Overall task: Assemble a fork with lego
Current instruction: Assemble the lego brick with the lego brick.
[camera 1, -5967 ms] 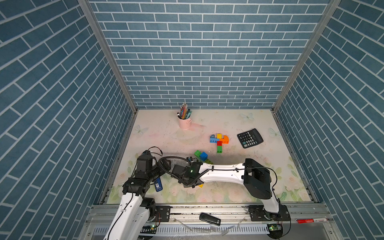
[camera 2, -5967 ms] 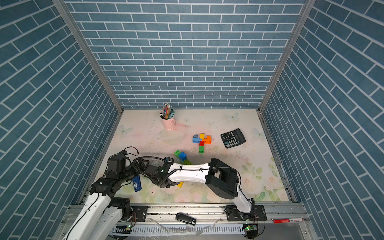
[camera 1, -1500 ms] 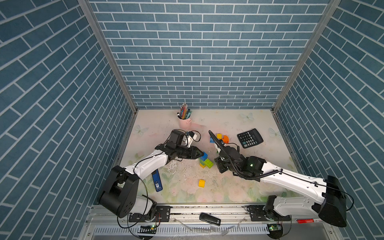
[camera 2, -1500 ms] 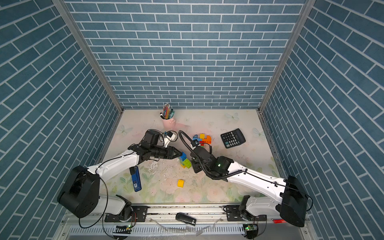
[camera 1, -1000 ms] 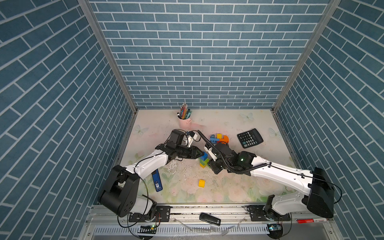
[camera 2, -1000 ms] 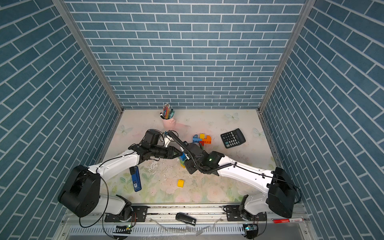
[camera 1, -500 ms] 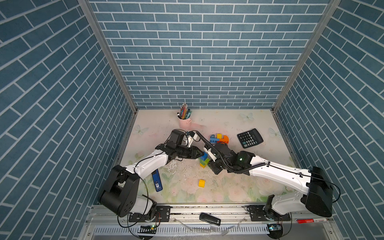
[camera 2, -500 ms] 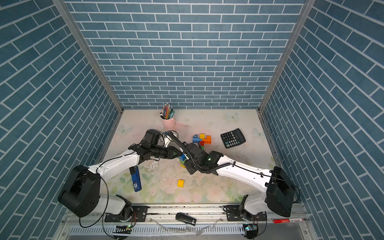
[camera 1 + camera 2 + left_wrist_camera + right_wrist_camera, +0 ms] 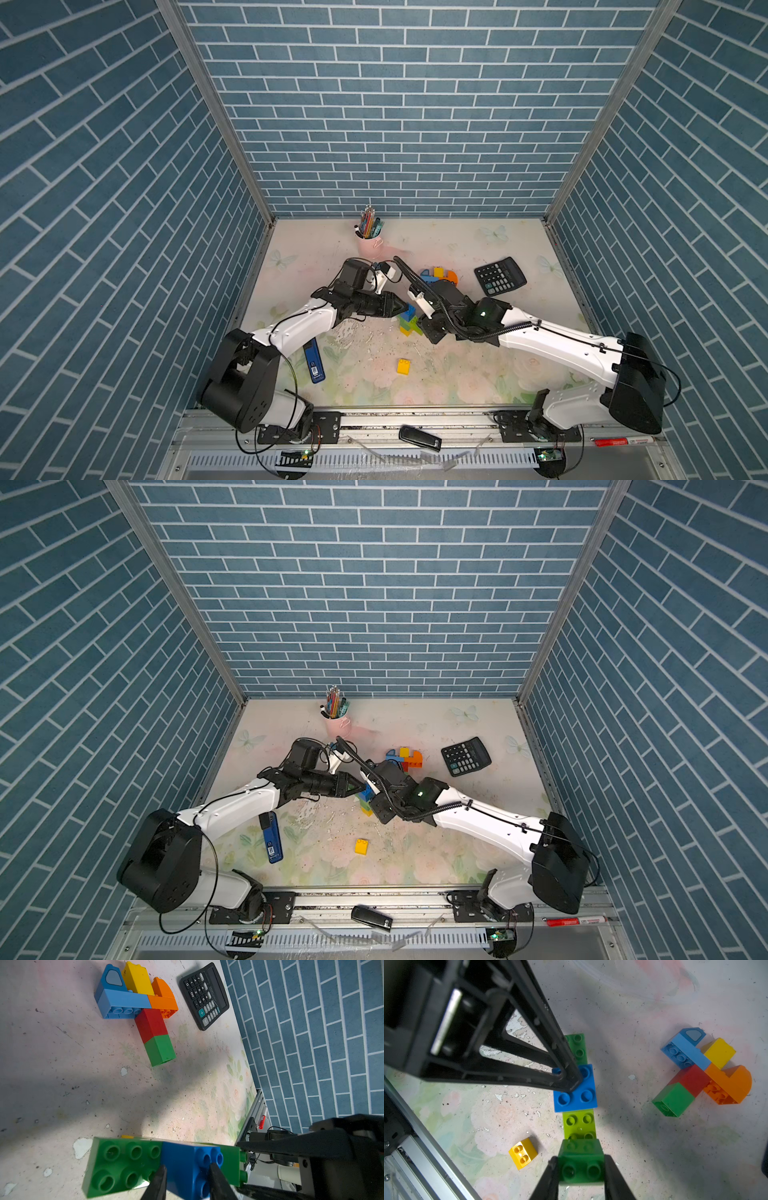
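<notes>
- In both top views, the left gripper (image 9: pixel 400 308) and the right gripper (image 9: pixel 420 328) are meeting at a strip (image 9: pixel 408 321) of joined bricks near the middle of the table (image 9: pixel 457 374). Their jaws are showing too small here to judge. A yellow brick (image 9: pixel 403 366) is lying loose nearer the front. A cluster (image 9: pixel 405 758) of joined bricks is lying further back, near a calculator (image 9: pixel 465 756).
- In the left wrist view, the left gripper (image 9: pixel 187 1167) is pinching the blue brick (image 9: pixel 180 1155), with one finger on each side. This brick is sitting beside a long green piece (image 9: pixel 120 1163).
- In the right wrist view, the right gripper (image 9: pixel 580 1164) is pinching the green brick (image 9: pixel 581 1152) at the strip's near end. A lime brick (image 9: pixel 579 1124), the blue brick (image 9: pixel 579 1098) and the long green piece (image 9: pixel 577 1047) are running on from it in line. The yellow brick (image 9: pixel 522 1153) is lying just beside the strip, apart from it.
</notes>
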{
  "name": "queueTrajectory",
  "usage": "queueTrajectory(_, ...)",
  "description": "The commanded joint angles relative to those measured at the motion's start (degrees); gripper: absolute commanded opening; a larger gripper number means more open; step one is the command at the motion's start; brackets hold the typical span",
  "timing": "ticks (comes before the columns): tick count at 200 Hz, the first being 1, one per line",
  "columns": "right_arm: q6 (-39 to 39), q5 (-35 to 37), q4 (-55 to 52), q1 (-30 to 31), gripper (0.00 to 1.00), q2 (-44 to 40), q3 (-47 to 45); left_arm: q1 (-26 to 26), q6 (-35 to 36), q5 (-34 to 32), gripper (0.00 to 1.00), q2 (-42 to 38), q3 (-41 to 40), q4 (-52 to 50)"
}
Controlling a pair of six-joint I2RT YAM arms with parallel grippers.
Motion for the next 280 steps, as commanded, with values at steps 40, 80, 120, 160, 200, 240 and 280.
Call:
queueTrajectory(40, -2.1, -1.5, -1.0, -0.7, 0.00, 2.1, 2.3, -0.2, 1.0, -1.2, 0.35, 1.0, 0.8, -1.7)
queueTrajectory(80, -2.1, -1.7, -1.0, -1.0, 0.00, 2.6, 2.2, -0.2, 1.0, -1.1, 0.35, 1.0, 0.8, -1.9)
queueTrajectory(120, -2.0, -2.1, -1.3, -1.3, 0.00, 3.0, 2.2, -0.2, 1.0, -1.1, 0.35, 0.9, 0.8, -2.1)
queueTrajectory(160, -2.0, -2.3, -3.0, -1.3, 0.00, 3.9, 2.9, -0.2, 1.0, -1.1, 0.35, 1.0, 0.9, -2.2)
queueTrajectory(200, -2.1, -2.4, -4.0, -1.3, 0.00, 4.9, 3.6, -0.2, 1.0, -1.0, 0.35, 1.0, 0.9, -2.2)
queueTrajectory(240, -2.2, -2.4, -4.6, -1.3, 0.00, 5.6, 3.9, -0.2, 1.3, -1.1, 0.35, 0.9, 0.9, -2.4)
queueTrajectory(280, -2.1, -2.5, -5.0, -1.3, 0.00, 5.6, 3.8, -0.3, 1.3, -1.1, 0.35, 1.0, 1.0, -2.5)
